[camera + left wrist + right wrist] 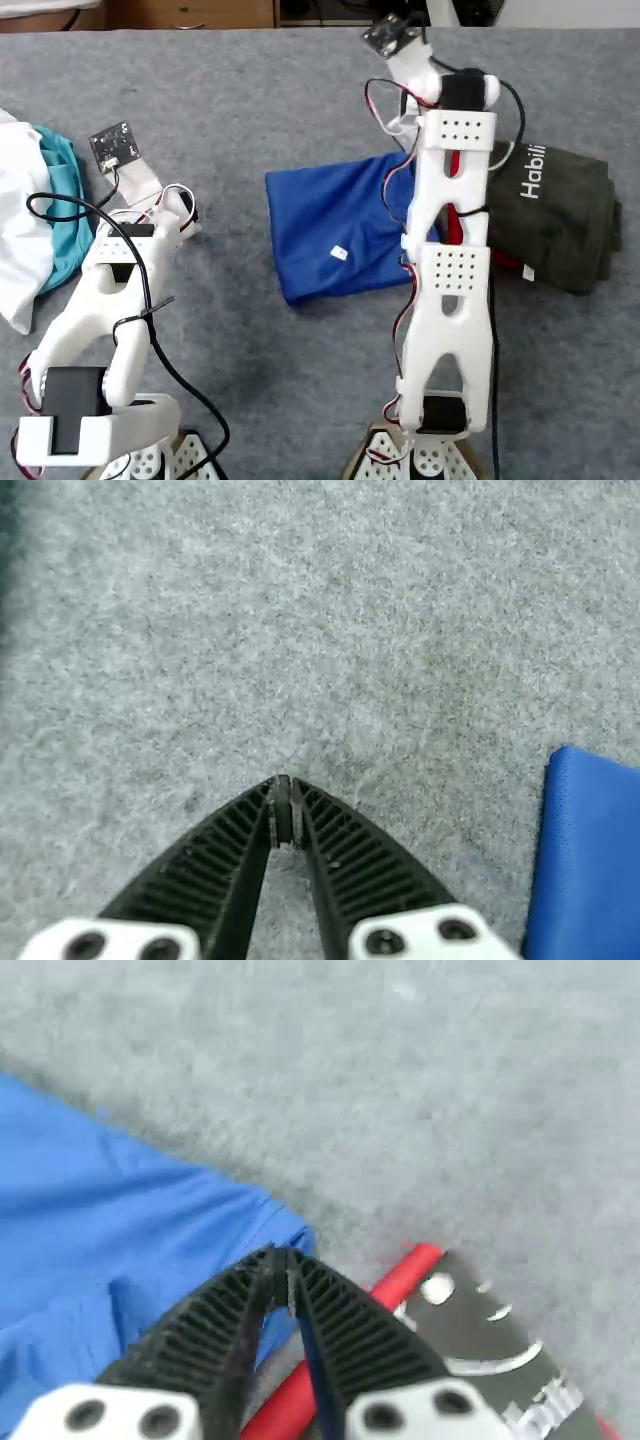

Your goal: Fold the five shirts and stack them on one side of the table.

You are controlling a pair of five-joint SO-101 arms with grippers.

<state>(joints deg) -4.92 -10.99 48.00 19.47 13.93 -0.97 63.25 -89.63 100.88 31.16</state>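
Left wrist view: left gripper (282, 798) closed, empty, over table (300, 630). Right gripper (280, 1265) closed, seemingly empty, above blue shirt (100, 1210) edge.

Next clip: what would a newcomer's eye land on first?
The blue shirt mid-table, with the right arm stretched across its edge. Right of it sits a folded dark green shirt over red cloth; a white shirt and a teal shirt are heaped at the left edge.

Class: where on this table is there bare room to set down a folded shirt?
Free: the far strip beyond the blue shirt; the gap between left arm and blue shirt; the near corner by the dark green shirt. Crowded: around the right arm, over both shirts.
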